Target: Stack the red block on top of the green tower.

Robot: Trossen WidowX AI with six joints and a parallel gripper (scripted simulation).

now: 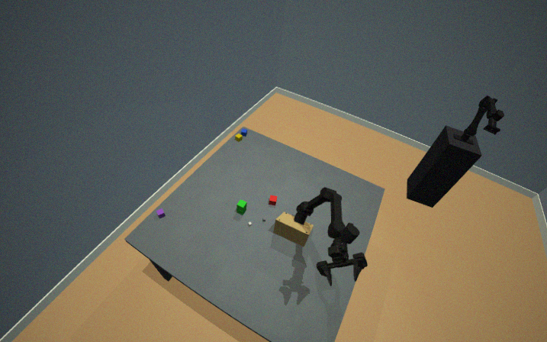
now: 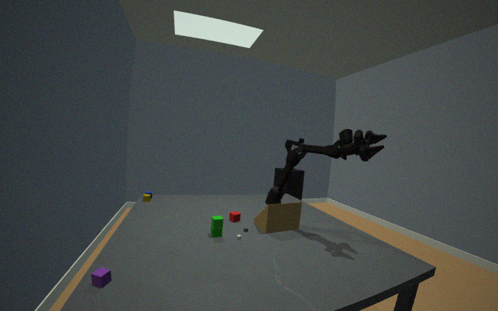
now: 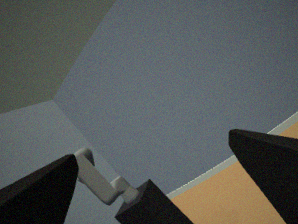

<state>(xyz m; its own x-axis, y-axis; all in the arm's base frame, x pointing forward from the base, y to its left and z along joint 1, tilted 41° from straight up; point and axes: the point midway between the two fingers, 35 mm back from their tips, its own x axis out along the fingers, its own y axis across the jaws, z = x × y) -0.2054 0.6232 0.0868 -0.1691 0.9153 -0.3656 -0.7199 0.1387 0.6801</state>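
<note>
- Nothing is stacked yet: your gripper (image 1: 342,272) hangs wide apart and empty, lower right of the top view.
- Red block (image 1: 272,199) sits mid-frame, right of the tower (image 1: 241,206); everything remains.

The tool (image 1: 342,272) looks like matt black plastic, its fingers smooth and dull. Behind it, the arm's base block (image 1: 293,227) has a flat cardboard-tan finish. The table (image 2: 188,266) below is smooth matt grey with a faint sheen.
</note>
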